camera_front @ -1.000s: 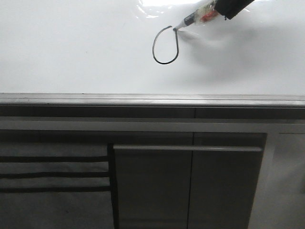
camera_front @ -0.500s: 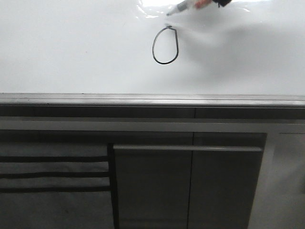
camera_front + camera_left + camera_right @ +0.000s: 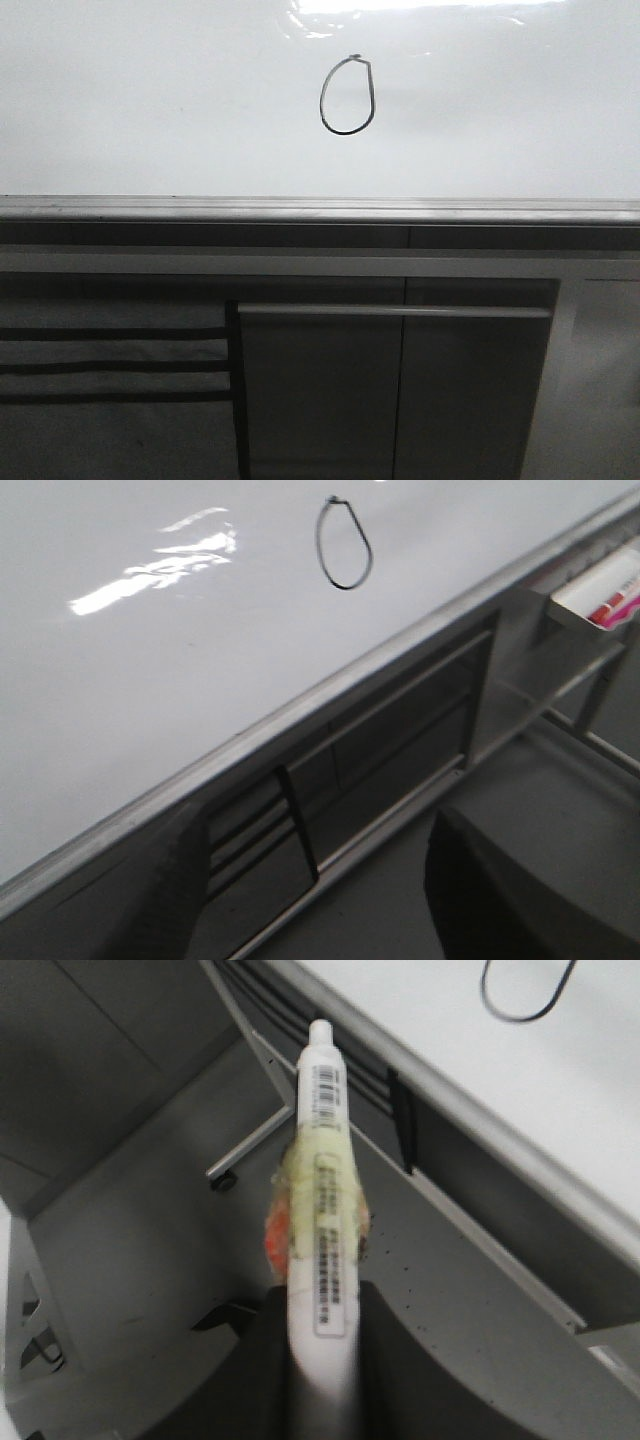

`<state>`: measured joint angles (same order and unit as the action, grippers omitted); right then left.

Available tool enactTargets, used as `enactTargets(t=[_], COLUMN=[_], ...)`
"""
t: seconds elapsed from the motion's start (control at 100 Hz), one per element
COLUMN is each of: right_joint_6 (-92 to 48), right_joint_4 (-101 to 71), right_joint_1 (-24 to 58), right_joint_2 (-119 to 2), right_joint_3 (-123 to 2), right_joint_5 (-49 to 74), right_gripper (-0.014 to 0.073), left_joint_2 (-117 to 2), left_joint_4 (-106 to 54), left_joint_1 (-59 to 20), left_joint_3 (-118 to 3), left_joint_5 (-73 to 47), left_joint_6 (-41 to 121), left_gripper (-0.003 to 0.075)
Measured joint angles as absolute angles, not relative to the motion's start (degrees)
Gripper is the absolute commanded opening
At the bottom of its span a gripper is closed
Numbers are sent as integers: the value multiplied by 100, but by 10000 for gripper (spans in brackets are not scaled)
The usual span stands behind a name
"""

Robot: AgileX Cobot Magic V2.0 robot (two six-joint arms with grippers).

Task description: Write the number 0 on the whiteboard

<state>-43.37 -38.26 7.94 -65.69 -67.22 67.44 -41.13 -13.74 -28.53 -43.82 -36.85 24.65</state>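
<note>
The number 0 (image 3: pixel 348 95) is a thin black egg-shaped outline with a small tick at its top, drawn on the glossy whiteboard (image 3: pixel 150 110). The left wrist view shows the number 0 (image 3: pixel 343 543) on the whiteboard (image 3: pixel 150 660) too. In the right wrist view only the lower curve of the number 0 (image 3: pixel 527 998) shows. My right gripper (image 3: pixel 322 1345) is shut on a white marker (image 3: pixel 322 1190) wrapped in yellowish tape, lifted off the board and out of the front view. My left gripper (image 3: pixel 315 875) is open and holds nothing, below the board's edge.
The board's grey metal lower edge (image 3: pixel 320 208) runs across the front view, with dark grey cabinet fronts (image 3: pixel 400 390) and a horizontal rail (image 3: pixel 395 311) below it. A tray with a white and red box (image 3: pixel 605 590) hangs at the board's side. Floor and a stand leg (image 3: pixel 250 1140) lie under the marker.
The right gripper and marker have lifted away from the oval's top and gone out of the front view at the upper right. The oval's outline closed during the last second.
</note>
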Motion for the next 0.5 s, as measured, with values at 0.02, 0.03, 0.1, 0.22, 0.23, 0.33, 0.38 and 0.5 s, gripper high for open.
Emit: enactTargets(t=[0.02,0.03,0.1,0.22,0.23,0.33,0.38,0.5], right_joint_6=[-4379,-4415,-4627,-4784,-4785,-4922,-4965,-5003], right_joint_4=[-3881,-3922,-4032,-4034,-4034,-4034,-4034,-3957], right_joint_1=[794,794,794,794,794,858,947,1306], right_joint_2=[-6497,-6456,-6310,-6226,-6222,-6207,-6207,-6231], right_joint_3=[-6574,-6481,-6124,-5892,-5895,-5881,-5881,-5881], right_joint_5=[6744,6744,6856,7067,7067,7076,7076,6992], right_gripper=[-5,-5,-5,-5,-5,-5,-5,-5], left_joint_2=[-4207,-4270,-4573,-5062,-5088,-5441,-5578,-5865], left_joint_4=[-1529,-1576,-1982,-2403,-2425,-2673,-2782,-2999], left_joint_1=[-2853,-2853,-2853,-2853,-2853,-2853,-2853,-2853], left_joint_3=[-4394,-4409,-4526,-4853,-4875,-5170,-5282,-5493], left_joint_5=[-3723,-3735,-3906,-4278,-4333,-4739,-4922,-5237], left_joint_6=[2659,2783,3333,3908,3935,4331,4542,4913], left_gripper=[428,428,428,428,428,428,428,428])
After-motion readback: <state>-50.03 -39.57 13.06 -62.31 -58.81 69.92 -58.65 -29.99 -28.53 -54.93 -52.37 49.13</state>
